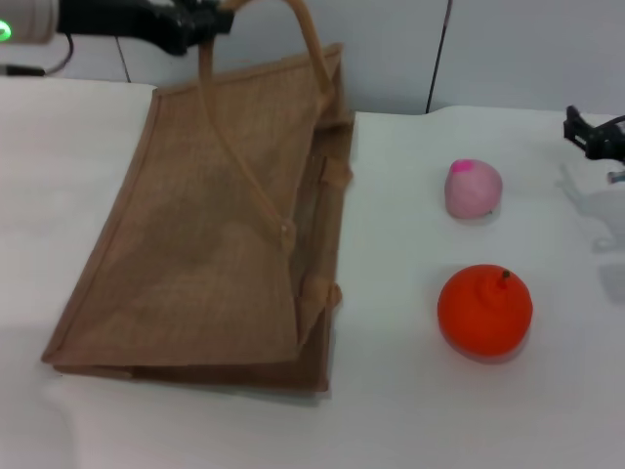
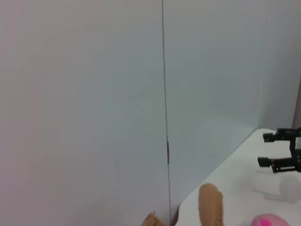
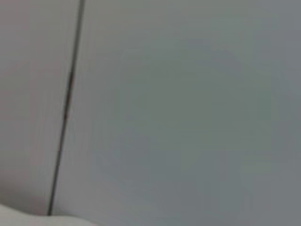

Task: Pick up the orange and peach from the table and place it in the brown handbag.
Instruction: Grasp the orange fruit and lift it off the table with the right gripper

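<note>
The brown handbag (image 1: 195, 244) strap is held pinched by the left gripper (image 1: 200, 24). The right gripper (image 1: 586, 132) is seen parted, empty. If the strap slips, the mouth may be closed against the orange (image 1: 484, 309) and peach (image 1: 473, 188).

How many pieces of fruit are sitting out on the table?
2. The peach lies on the white table, right of the brown handbag. The orange sits apart from it, nearer the robot. Anything already inside the bag would be hidden.

white table (image 1: 391, 410), plain flat top; brown handbag (image 1: 205, 254) lying on its left half; peach (image 1: 473, 188) on the right, farther back; orange (image 1: 484, 309) nearer, just in front of the peach, apart
</note>
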Tool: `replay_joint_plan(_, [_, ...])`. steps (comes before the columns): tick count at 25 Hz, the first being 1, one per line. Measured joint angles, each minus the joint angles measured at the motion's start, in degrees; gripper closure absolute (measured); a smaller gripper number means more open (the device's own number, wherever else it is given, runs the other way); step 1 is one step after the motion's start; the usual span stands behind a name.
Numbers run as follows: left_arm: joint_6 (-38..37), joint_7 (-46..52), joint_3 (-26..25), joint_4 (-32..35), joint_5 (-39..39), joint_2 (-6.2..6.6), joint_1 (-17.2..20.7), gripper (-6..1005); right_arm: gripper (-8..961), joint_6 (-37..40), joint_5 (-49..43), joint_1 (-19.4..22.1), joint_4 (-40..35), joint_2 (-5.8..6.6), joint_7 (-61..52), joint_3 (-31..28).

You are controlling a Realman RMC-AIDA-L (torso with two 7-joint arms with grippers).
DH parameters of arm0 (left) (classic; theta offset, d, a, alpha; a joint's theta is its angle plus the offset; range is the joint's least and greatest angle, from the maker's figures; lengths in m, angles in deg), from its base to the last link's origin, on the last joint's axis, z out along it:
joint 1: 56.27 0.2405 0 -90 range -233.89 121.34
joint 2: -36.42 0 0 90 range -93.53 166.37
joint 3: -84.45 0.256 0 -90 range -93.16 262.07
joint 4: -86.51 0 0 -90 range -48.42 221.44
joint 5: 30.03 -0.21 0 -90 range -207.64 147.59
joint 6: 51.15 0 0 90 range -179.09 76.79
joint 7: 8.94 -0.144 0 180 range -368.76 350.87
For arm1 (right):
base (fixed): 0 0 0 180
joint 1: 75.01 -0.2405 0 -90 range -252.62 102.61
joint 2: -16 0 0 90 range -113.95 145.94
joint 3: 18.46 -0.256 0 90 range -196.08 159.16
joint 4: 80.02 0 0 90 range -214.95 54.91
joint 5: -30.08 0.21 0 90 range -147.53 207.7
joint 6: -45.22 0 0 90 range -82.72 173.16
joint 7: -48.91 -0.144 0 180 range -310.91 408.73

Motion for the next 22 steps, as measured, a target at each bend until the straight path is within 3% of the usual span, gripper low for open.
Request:
replay_joint_plan(14, [7.1, 8.9, -0.1, 18.6, -2.2, 0.22, 0.1, 873, 116, -2.0, 0.0, -0.4, -0.6, -0.09, 0.1, 0.9])
replay_joint_plan(22, [10.5, 12.6, -0.7, 25.8, -2.1, 0.3, -0.2, 873, 116, -8.6, 0.0, 0.3, -6.8, -0.25, 0.1, 3.8])
